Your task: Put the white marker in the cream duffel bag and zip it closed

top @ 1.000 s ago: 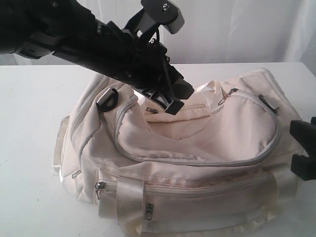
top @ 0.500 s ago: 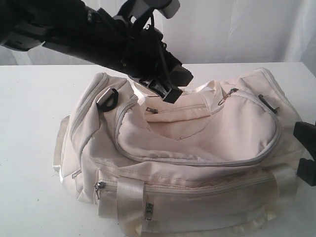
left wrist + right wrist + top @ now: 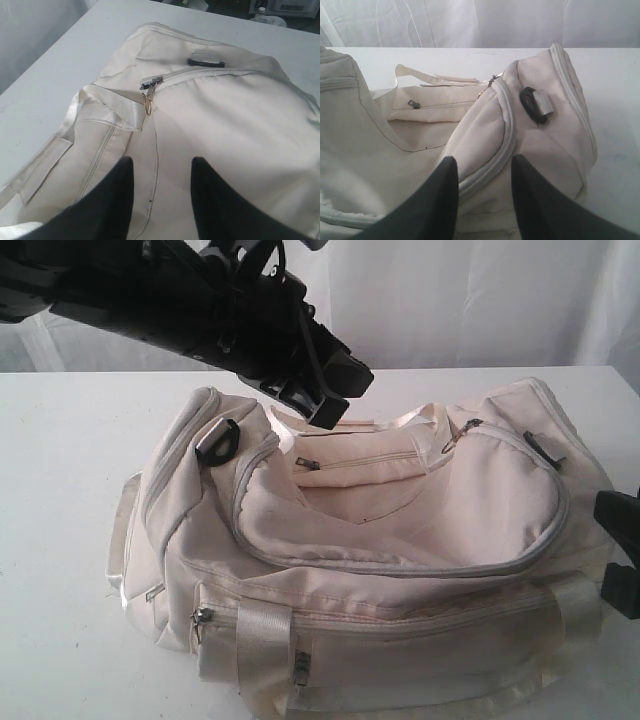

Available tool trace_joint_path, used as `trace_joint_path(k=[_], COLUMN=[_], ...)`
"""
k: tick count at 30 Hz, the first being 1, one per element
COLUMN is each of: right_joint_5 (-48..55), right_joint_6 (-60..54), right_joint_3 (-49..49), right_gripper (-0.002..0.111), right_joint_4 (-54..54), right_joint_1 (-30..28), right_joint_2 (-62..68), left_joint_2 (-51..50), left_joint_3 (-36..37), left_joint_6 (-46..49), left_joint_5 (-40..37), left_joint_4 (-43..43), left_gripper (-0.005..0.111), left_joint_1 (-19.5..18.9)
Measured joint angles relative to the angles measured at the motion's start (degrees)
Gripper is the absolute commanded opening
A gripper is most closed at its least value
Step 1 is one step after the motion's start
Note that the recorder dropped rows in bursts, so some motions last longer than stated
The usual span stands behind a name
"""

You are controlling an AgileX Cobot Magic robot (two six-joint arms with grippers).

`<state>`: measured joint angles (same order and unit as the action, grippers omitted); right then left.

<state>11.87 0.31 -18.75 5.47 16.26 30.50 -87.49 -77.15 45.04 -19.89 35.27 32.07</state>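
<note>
The cream duffel bag (image 3: 400, 540) lies on the white table, and a grey zipper (image 3: 400, 567) curves around its top flap. A zipper pull with a small ring (image 3: 148, 95) sits at one end of the flap, beside a webbing handle (image 3: 107, 110). My left gripper (image 3: 325, 405) hangs open and empty above the bag's back left; the left wrist view shows it (image 3: 162, 162) over the bag's fabric (image 3: 225, 115). My right gripper (image 3: 620, 550) stands open and empty at the bag's right end, above the zipper seam (image 3: 495, 165). The white marker is out of view.
Black strap rings (image 3: 218, 443) (image 3: 532, 104) sit at the bag's two ends. A small zipped pocket (image 3: 350, 462) lies behind the top flap. White table (image 3: 60, 490) surrounds the bag, with a white curtain (image 3: 480, 300) behind it.
My left arm has risen and drawn back up and to the left, away from the bag's top. The right gripper has shifted slightly to the right. The bag has not moved.
</note>
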Motion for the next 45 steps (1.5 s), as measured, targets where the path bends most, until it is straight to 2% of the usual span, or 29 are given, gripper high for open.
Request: trace_joint_path(k=[11,15,21,27,45], right_joint_5=[0.1,0.4,0.0,0.0,-0.2], right_joint_6=[0.0,0.0,0.0,0.0,-1.6], right_joint_3=[0.0,0.2,4.8,10.3,16.8], right_gripper=[0.034,0.034,0.034,0.034,0.034], right_joint_4=[0.0,0.0,0.0,0.0,0.0], right_joint_1=[0.0,-0.6,-4.0,-4.1,-4.2], right_joint_2=[-0.1,-5.2,-14.8,-20.5,-28.1], left_joint_2=[0.0,0.0,0.0,0.0,0.0], left_joint_3=[0.0,0.0,0.0,0.0,0.0], left_joint_6=[-1.1,-1.1,-1.1,-1.1,-1.1], left_joint_5=[-3.1,-3.2,-3.2,-3.2,-3.2], left_joint_4=[0.0,0.0,0.0,0.0,0.0], left_gripper=[0.043,0.043,0.043,0.043,0.043], left_joint_1=[0.0,0.0,0.0,0.0,0.0])
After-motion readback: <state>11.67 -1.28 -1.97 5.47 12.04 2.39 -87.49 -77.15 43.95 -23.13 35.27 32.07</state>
